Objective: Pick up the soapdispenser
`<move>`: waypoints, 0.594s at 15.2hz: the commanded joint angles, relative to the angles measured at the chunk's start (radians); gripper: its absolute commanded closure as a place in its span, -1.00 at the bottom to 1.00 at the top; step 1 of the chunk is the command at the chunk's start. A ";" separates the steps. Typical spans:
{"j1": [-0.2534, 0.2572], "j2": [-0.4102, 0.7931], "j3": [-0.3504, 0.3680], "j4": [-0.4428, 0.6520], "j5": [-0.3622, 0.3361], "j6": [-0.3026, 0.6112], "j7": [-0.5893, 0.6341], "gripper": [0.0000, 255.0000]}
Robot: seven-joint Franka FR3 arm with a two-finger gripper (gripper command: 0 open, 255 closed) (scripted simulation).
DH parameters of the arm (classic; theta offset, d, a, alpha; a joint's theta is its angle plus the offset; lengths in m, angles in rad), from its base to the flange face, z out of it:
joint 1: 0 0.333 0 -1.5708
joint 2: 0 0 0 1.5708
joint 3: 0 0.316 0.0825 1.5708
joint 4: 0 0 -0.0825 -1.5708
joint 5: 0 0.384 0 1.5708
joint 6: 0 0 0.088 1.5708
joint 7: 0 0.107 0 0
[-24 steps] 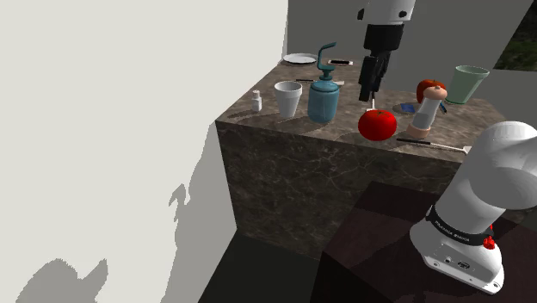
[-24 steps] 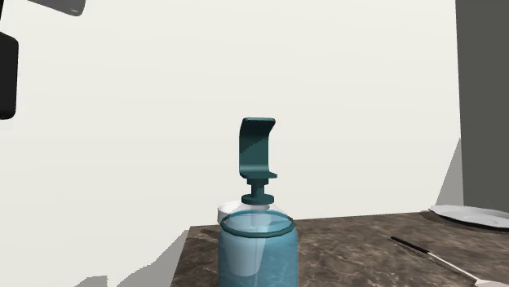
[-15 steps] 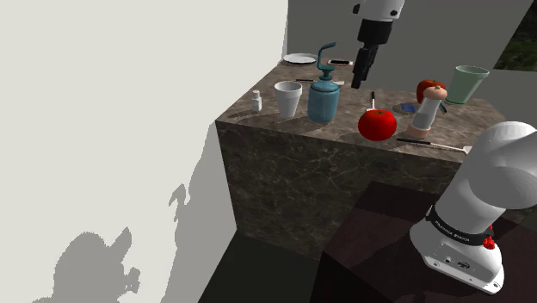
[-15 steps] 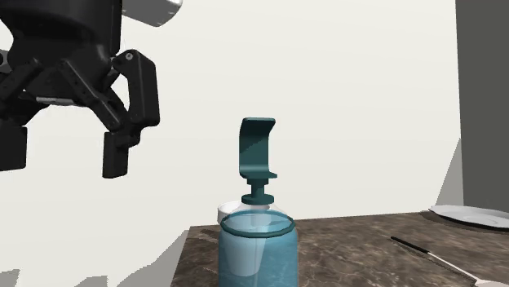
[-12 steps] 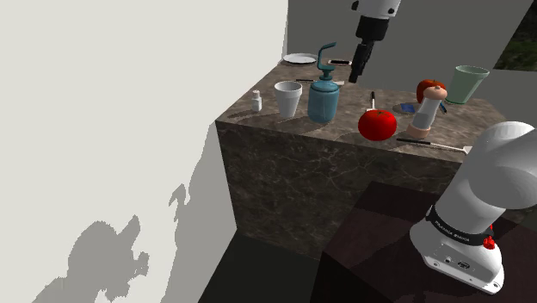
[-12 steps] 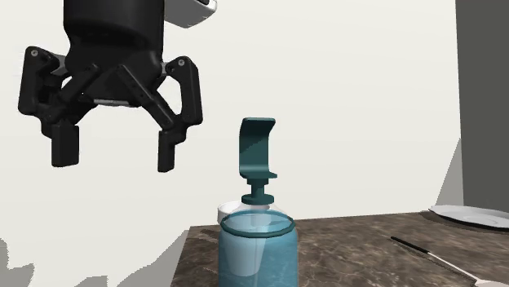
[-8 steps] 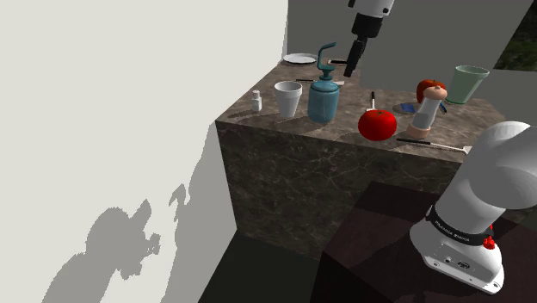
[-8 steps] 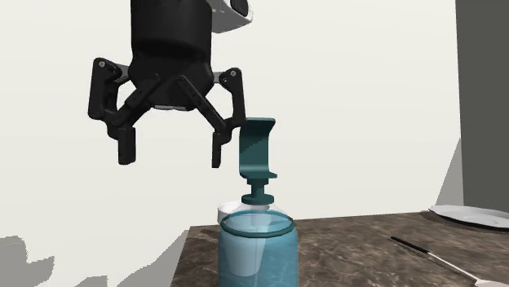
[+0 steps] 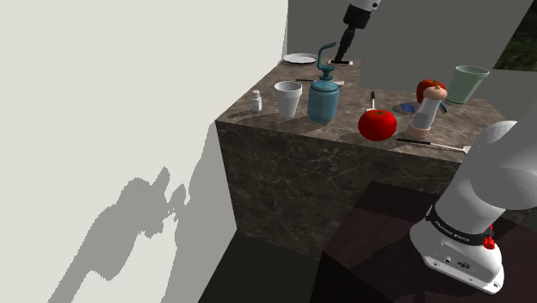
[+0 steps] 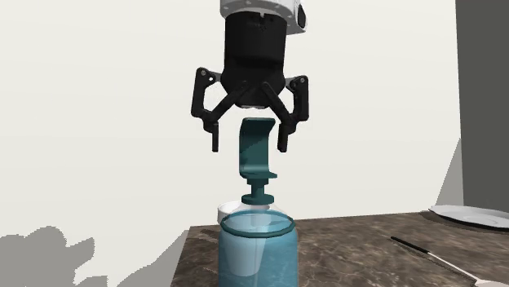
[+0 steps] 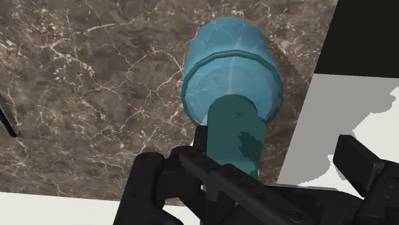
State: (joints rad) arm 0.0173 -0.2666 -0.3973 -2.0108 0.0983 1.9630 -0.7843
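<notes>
Now the spread hand hovers astride the soap dispenser; next, probably, lower and pinch its pump.

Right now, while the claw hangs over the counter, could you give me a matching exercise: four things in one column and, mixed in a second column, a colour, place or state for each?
1. soap dispenser
2. claw
3. tomato
4. plate

A. white, at the far corner of the counter
B. open, fingers either side of the pump head
C. red, near the counter's front edge
D. blue body, teal pump

Pairs: 1-D, 2-B, 3-C, 4-A
</notes>
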 commanded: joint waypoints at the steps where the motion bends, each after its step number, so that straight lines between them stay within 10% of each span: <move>1: 0.006 0.055 -0.029 0.053 0.036 0.013 -0.061 -1.00; 9: 0.004 0.060 -0.032 -0.044 0.045 0.112 -0.082 -1.00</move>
State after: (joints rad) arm 0.0219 -0.2077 -0.4284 -2.0455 0.1420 2.0648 -0.8633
